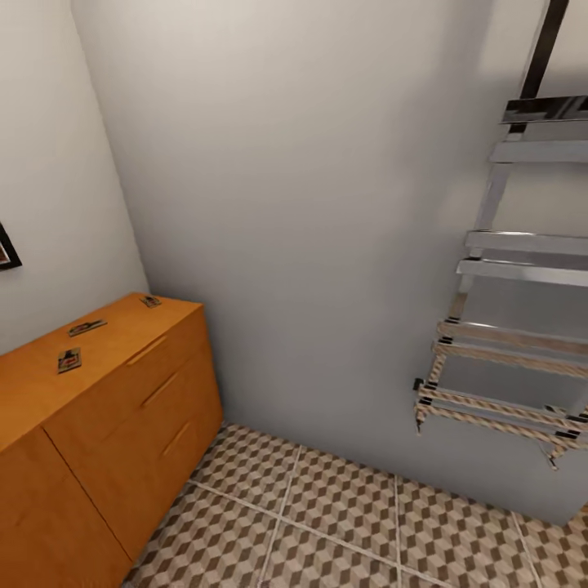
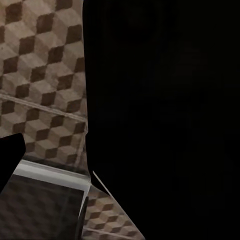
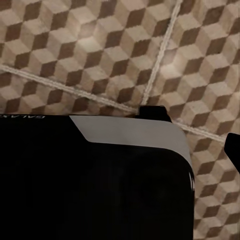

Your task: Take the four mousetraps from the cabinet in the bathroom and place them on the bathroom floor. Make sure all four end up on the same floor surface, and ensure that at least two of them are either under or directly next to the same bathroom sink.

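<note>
The orange-brown cabinet (image 1: 122,408) stands against the left wall in the head view. Three mousetraps lie flat on its top: one nearest me (image 1: 69,359), one further back (image 1: 86,327) and one at the far corner (image 1: 150,301). The cube-patterned bathroom floor (image 1: 343,506) spreads to the right of the cabinet. In both wrist views that same floor (image 3: 100,55) (image 2: 40,75) lies behind my own dark body. Small dark tips at the edges of those views may be fingers, and their state is unclear. The sink is out of view.
A chrome towel rail (image 1: 514,327) hangs on the grey wall at the right. The corner of a dark picture frame (image 1: 6,249) shows on the left wall above the cabinet. The cabinet drawers with bar handles (image 1: 159,390) are closed.
</note>
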Tool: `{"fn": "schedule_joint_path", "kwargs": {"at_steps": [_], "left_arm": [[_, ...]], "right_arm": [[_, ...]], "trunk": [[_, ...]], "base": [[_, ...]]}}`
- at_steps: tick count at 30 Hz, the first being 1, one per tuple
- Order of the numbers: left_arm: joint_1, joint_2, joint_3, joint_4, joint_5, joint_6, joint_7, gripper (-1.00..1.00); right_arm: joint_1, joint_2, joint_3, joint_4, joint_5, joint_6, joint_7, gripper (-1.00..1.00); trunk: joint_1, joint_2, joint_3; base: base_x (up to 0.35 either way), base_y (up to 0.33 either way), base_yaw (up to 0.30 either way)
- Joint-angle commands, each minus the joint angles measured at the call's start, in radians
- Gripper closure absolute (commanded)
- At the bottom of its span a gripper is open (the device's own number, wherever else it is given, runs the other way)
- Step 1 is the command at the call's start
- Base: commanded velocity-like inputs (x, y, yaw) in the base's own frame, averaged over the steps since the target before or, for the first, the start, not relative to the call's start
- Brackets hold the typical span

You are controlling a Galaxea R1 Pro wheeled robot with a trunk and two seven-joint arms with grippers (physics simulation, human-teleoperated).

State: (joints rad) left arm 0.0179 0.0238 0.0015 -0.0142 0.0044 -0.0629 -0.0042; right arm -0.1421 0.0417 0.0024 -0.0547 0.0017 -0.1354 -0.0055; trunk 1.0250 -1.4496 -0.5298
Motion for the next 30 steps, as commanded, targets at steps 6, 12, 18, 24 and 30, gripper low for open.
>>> {"fn": "schedule_joint_path", "kwargs": {"at_steps": [6, 12, 18, 24, 30], "left_arm": [[0.001, 0.004, 0.001, -0.01, 0.001, -0.002, 0.0, -1.0], [0.001, 0.004, 0.003, -0.029, 0.002, -0.002, 0.0, -1.0], [0.001, 0.006, 0.003, -0.035, 0.002, -0.002, 0.0, -1.0], [0.001, 0.004, 0.003, -0.035, 0.002, -0.002, 0.001, -1.0], [0.001, 0.003, 0.002, -0.035, 0.002, -0.002, 0.001, -1.0]], "right_arm": [[-0.001, 0.004, 0.001, 0.002, 0.0, -0.003, -0.001, -1.0], [-0.001, 0.005, 0.001, 0.011, 0.0, -0.003, -0.001, -1.0], [-0.001, 0.007, 0.002, 0.022, 0.0, -0.003, -0.001, -1.0], [-0.001, 0.006, 0.002, 0.03, 0.0, -0.003, -0.001, -1.0], [-0.001, 0.007, 0.002, 0.033, 0.0, -0.003, -0.001, -1.0]], "trunk": [[0.0, 0.0, -0.007], [0.0, 0.0, -0.013], [0.0, 0.0, -0.019], [0.0, 0.0, -0.026], [0.0, 0.0, -0.033]], "base": [[0.002, -0.005, 0.246], [0.0, -0.001, 0.242], [0.0, 0.0, 0.238], [0.0, 0.0, 0.231], [0.0, 0.0, 0.205]]}}
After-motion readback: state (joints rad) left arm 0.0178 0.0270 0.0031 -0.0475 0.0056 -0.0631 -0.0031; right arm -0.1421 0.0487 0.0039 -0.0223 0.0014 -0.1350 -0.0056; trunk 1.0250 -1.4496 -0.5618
